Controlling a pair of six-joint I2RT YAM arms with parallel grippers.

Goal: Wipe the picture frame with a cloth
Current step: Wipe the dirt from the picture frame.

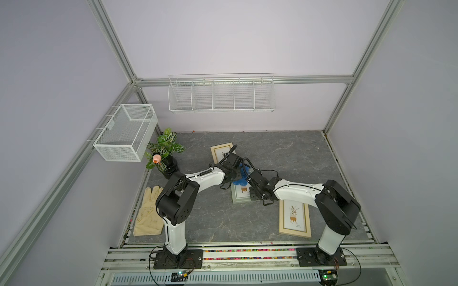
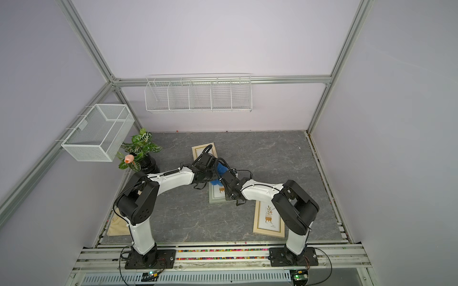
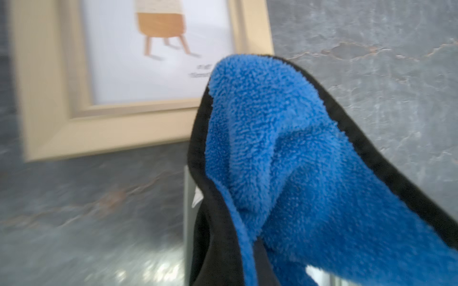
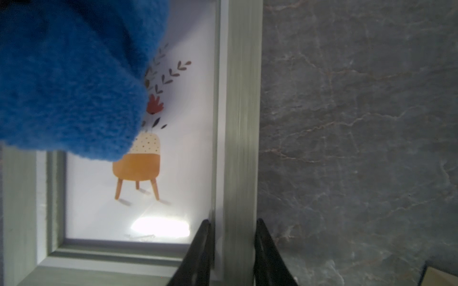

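Up front: you have a beige wooden picture frame (image 1: 295,218) lying flat on the grey stone-look table (image 1: 210,222), with a beige fabric glove (image 1: 148,213) well off to its left.
Right jaws: clamped across a side rail of the grey-green picture frame (image 4: 238,123) at mid-table.
Cloth: your royal-blue plush cloth (image 1: 238,182) sits bunched on that frame's glass, covering the top of the print.
Left jaws: closed on the cloth.
Farther back: a second beige frame (image 1: 219,151) partly under your left arm (image 1: 208,177); a green potted plant (image 1: 164,148) at the back left.
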